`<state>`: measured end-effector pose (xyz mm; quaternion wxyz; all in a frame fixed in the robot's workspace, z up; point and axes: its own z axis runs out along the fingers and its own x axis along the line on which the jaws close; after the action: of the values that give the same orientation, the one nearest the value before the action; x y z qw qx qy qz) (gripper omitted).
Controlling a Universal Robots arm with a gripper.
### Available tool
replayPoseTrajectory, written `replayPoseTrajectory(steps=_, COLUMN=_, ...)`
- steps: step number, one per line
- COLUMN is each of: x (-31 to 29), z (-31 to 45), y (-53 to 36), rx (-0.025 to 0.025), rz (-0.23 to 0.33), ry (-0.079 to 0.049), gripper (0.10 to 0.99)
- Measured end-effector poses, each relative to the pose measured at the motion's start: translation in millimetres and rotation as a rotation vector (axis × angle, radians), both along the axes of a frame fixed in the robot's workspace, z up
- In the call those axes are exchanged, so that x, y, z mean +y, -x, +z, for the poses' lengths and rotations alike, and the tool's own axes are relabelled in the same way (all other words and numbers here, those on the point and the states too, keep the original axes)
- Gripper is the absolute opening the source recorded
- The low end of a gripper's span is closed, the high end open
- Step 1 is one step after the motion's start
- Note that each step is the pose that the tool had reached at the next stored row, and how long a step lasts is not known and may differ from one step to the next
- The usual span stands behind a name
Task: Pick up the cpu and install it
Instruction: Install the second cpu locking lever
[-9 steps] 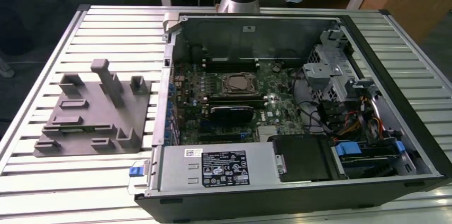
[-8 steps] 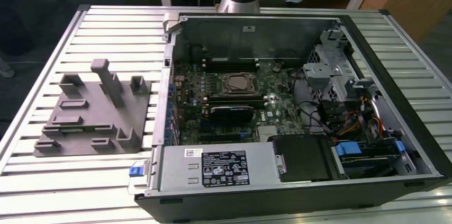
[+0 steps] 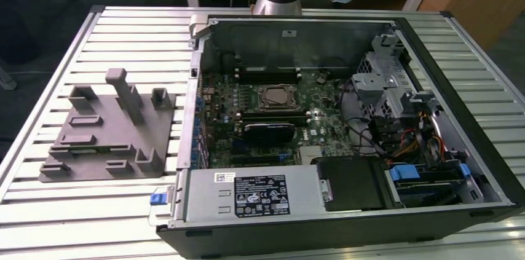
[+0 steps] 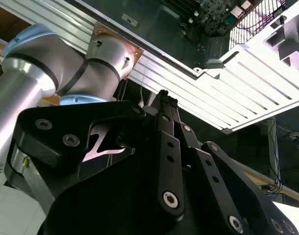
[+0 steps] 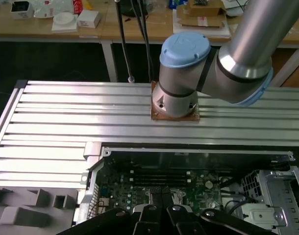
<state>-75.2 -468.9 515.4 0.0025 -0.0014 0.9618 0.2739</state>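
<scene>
Slatted metal worktop [image 3: 98, 211] carries an open PC case [image 3: 345, 223] w/ motherboard [image 3: 271, 118] inside, near the far edge by the arm base [image 5: 175, 105]. Grey fixture [image 3: 107, 131] sits beside the case, toward the exterior view's left edge. Cpu [image 3: 274, 95] lies in the board's socket, mid-board. Hand [image 5: 156, 195] hangs above the case, fingers pressed together, holding nothing.

Wooden desks [image 5: 90, 29] behind slatted metal table [image 3: 123, 211]

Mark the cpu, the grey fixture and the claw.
pale silver square cpu [image 3: 274, 95], exterior view, metal top.
grey moulded plastic fixture [image 3: 90, 149], exterior view, base plate.
black claw [image 5: 161, 190], first wrist view, fingertips.
</scene>
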Motion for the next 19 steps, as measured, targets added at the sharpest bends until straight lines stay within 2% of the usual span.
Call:
replayPoseTrajectory(steps=1, x=0.0, z=0.1, y=0.0, rx=0.0003, rz=0.000, ry=0.011, gripper=0.106)
replayPoseTrajectory(steps=2, x=0.0, z=0.0, y=0.0, rx=0.0001, rz=-0.002, ry=0.028, gripper=0.106)
replayPoseTrajectory(steps=3, x=0.0, z=0.0, y=0.0, rx=0.0001, rz=-0.002, ry=0.036, gripper=0.106)
replayPoseTrajectory(steps=14, x=0.0, z=0.0, y=0.0, rx=0.0001, rz=-0.002, ry=0.037, gripper=0.106)
replayPoseTrajectory(steps=19, x=0.0, z=-2.9, y=0.0, rx=0.0000, rz=-0.002, ry=0.037, gripper=0.106)
